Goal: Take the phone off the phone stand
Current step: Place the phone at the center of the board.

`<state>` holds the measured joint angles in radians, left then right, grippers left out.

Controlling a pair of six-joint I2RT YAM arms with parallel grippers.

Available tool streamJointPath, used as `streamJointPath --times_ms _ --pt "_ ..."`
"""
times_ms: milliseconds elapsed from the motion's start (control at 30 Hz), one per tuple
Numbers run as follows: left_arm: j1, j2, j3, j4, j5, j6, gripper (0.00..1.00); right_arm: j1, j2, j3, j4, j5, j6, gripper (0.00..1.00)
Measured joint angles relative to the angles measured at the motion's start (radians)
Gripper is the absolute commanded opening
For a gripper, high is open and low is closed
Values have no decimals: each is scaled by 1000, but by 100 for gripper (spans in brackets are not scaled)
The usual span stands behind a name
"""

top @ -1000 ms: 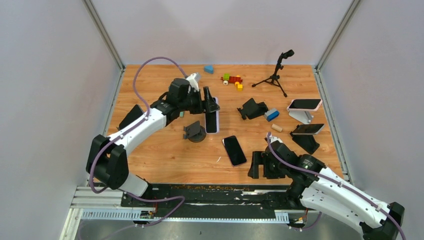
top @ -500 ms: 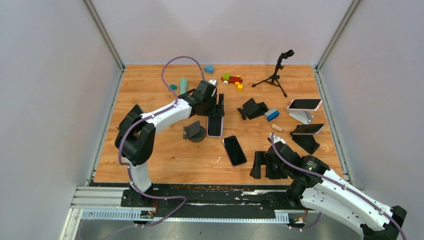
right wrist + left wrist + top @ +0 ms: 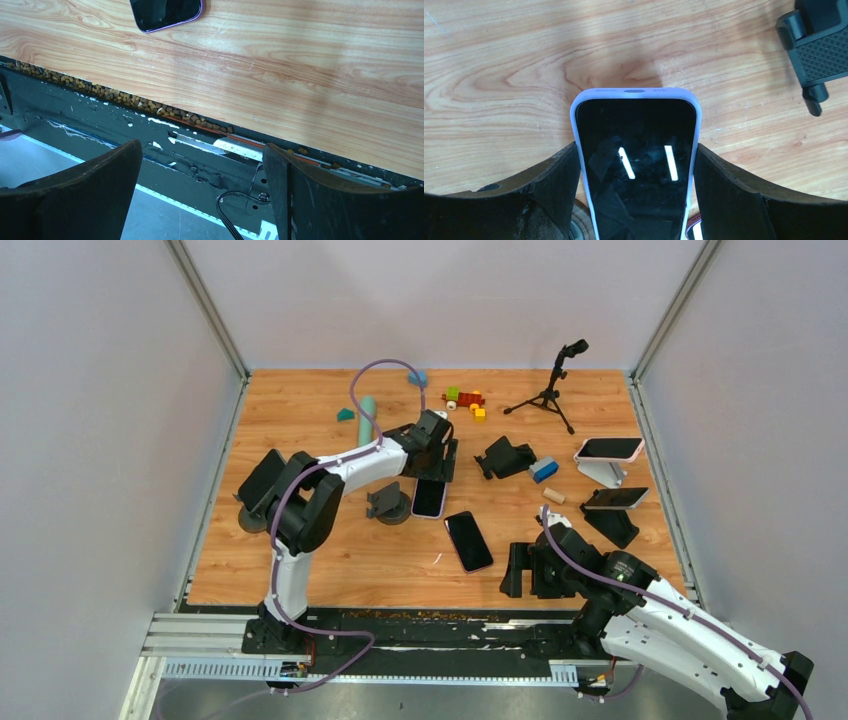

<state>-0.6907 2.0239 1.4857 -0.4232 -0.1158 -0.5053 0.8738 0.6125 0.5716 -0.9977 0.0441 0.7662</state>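
My left gripper (image 3: pixel 436 468) is shut on a phone in a lavender case (image 3: pixel 430 497), with its jaws pressed against the phone's long sides in the left wrist view (image 3: pixel 636 150). The phone (image 3: pixel 636 165) is held low over the wood, screen up. It is apart from the empty round-based black phone stand (image 3: pixel 388 504), just to that stand's right. My right gripper (image 3: pixel 528 572) is open and empty at the table's near edge, right of centre (image 3: pixel 201 150).
A second dark phone (image 3: pixel 468 540) lies flat just right of the held one. A black holder (image 3: pixel 505 457) sits to the right. Two phones rest on stands (image 3: pixel 608 449) (image 3: pixel 615 498) at the right edge. A small tripod (image 3: pixel 550 390) and toy blocks (image 3: pixel 465 400) are at the back.
My left arm moved down and turned, carrying the phone. The phone went from being held higher to being held low at the stand's right. The right arm barely moved.
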Motion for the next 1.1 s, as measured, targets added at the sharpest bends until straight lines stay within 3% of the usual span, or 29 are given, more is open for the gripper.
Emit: streamJointPath --times_ms 133,200,433,800,1100 --pt "-5 5 0 -14 -48 2 58 0 0 0 0 0 0 91" --pt "-8 5 0 -22 -68 5 65 0 0 0 0 0 0 92" --pt "-10 5 -46 -7 -93 8 98 0 2 13 -2 8 -1 92" --pt "-10 4 -56 -34 -105 14 100 0 32 88 -19 30 -8 92" --pt "-10 -174 -35 -111 -98 48 100 0 96 393 -76 179 -11 93"
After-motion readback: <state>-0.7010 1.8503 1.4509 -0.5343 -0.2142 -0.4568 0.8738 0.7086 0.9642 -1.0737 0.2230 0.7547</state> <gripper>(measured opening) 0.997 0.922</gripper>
